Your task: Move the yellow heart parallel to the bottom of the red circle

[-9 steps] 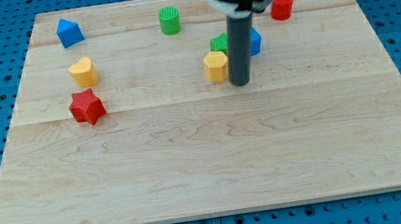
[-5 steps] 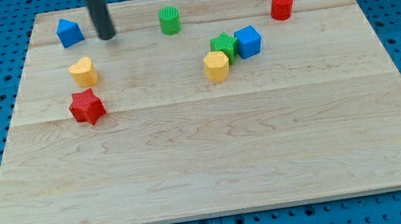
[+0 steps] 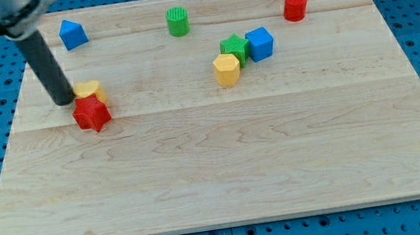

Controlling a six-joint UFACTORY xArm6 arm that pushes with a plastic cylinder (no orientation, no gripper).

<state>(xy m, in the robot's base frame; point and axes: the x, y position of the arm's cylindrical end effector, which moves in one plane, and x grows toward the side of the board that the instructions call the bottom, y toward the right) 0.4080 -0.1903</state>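
Note:
The yellow heart (image 3: 91, 90) lies at the board's left, touching the top of the red star (image 3: 92, 113). My tip (image 3: 64, 100) stands right against the heart's left side, just above and left of the red star. The red circle (image 3: 295, 6) stands far off near the view's top right. The rod slants up to the view's top left and hides part of the heart's left edge.
A blue block (image 3: 72, 33) sits at the top left and a green cylinder (image 3: 177, 21) at the top middle. A yellow hexagon (image 3: 226, 70), a green star (image 3: 234, 48) and a blue cube (image 3: 260, 43) cluster right of centre on the wooden board (image 3: 225, 165).
My tip went from beside the central cluster to the top left, then down to the heart's left side. The yellow heart has shifted down a little against the red star.

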